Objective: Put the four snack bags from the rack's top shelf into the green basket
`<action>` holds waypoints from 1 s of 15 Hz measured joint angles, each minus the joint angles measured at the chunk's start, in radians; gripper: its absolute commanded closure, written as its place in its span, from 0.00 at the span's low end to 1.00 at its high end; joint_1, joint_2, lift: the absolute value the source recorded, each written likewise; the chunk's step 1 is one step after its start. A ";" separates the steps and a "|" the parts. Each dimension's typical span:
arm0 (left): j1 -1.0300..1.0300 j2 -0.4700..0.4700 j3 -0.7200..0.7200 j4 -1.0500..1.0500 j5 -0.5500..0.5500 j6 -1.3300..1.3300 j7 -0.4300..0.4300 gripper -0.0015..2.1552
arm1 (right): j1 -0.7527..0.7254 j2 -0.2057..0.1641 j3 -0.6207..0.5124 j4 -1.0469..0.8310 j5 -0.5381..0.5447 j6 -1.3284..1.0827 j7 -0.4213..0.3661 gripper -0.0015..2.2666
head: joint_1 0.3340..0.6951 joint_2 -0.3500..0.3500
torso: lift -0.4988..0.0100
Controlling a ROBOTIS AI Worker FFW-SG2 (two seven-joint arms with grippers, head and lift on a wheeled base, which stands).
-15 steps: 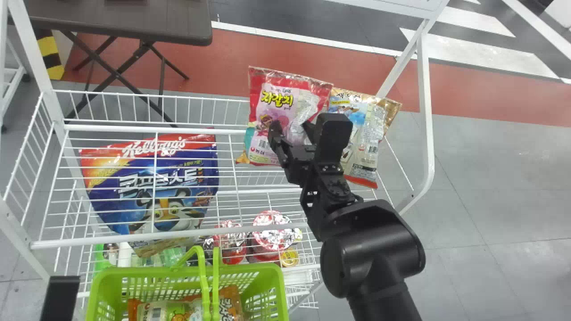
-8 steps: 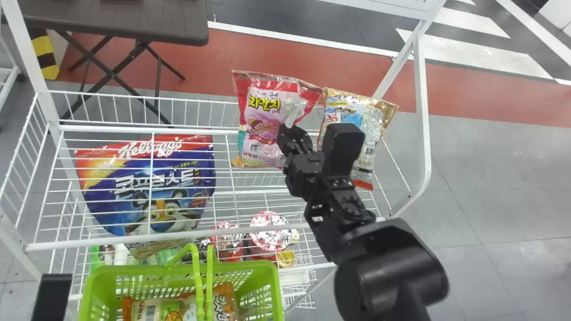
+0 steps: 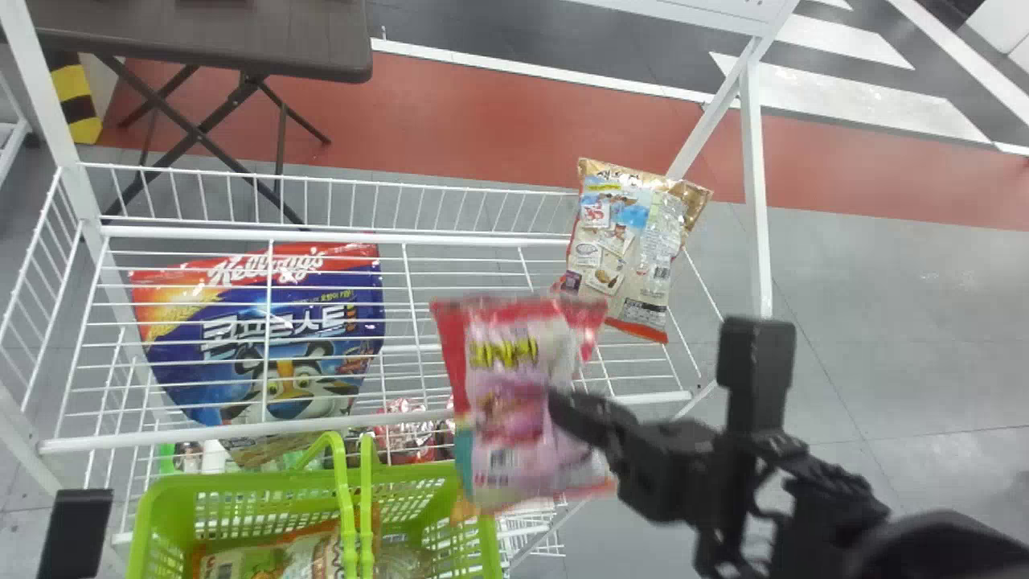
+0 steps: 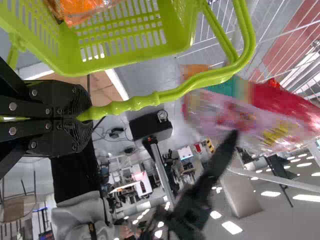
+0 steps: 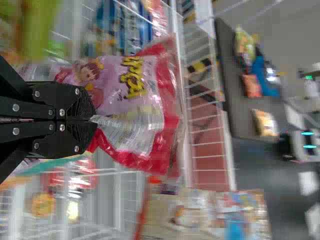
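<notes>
the right gripper (image 3: 560,402) pinches the pink snack bag (image 3: 502,402) closed-fingered near the green basket's (image 3: 241,481) far right corner; beyond the basket lie a gold bag (image 3: 623,249) and cereal bag (image 3: 281,330). its raised handle (image 4: 200,82), clamped by the left gripper (image 4: 85,118), crosses the opening.

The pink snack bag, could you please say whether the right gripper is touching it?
Touching; the right wrist view shows the right gripper with jaws closed on the pink snack bag.

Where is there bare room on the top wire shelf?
Bare wire runs from the left back post to the gold snack bag, above the cereal bag. It is crowded at the back right corner and, in the head view, the front middle, crossed by the pink bag in the right gripper.
</notes>
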State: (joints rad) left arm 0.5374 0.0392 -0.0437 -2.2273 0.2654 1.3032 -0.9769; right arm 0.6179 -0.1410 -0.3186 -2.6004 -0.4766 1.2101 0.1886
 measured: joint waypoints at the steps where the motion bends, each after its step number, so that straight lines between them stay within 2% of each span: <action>1: 0.001 -0.002 0.000 0.000 0.000 0.000 0.000 0.99 | 0.032 0.010 -0.051 -0.018 -0.045 0.077 0.034 0.98 | 1.00 0.00 | 0.98; 3: 0.004 -0.005 -0.002 -0.001 0.000 -0.002 0.000 0.99 | 0.081 0.041 -0.106 -0.019 -0.085 0.145 0.089 0.98 | 1.00 0.00 | 0.98; 5: 0.007 -0.006 -0.010 -0.002 0.000 -0.003 0.000 0.99 | 0.103 0.055 -0.099 0.038 -0.109 0.155 0.116 0.98 | 1.00 0.00 | 0.98; 13: 0.031 -0.004 -0.040 -0.029 -0.012 -0.006 0.000 0.99 | 0.025 0.059 0.249 0.303 -0.091 0.013 0.081 0.98 | 1.00 0.00 | 0.98; 15: 0.033 -0.003 -0.041 -0.029 -0.012 -0.007 0.001 0.99 | 0.014 0.067 0.287 0.323 -0.132 0.006 0.081 0.98 | 1.00 0.15 | 0.98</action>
State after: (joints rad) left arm 0.5704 0.0358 -0.0845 -2.2564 0.2530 1.2963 -0.9757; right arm 0.6320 -0.0742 -0.0316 -2.2773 -0.6085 1.2160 0.2699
